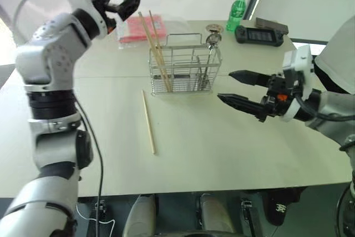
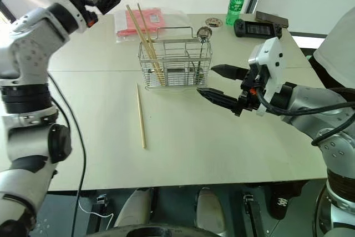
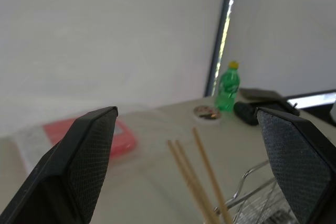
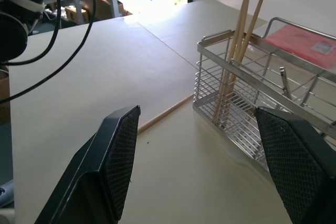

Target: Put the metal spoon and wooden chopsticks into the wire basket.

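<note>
The wire basket (image 1: 184,70) stands mid-table. Three wooden chopsticks (image 1: 157,48) lean upright in its left compartment, their tops well above the rim. A fourth chopstick (image 1: 148,121) lies flat on the table in front of the basket's left corner. The metal spoon (image 1: 212,40) stands in the right compartment, bowl up. My left gripper (image 1: 123,3) is open and empty, raised high to the left of the chopstick tops. My right gripper (image 1: 224,85) is open and empty, level, just right of the basket, pointing toward it.
A flat red packet (image 1: 143,28) lies behind the basket. At the back right are a green bottle (image 1: 237,11), a small round lid (image 1: 214,28), a black controller (image 1: 258,34) and a dark box (image 1: 272,24). The table's front edge is near.
</note>
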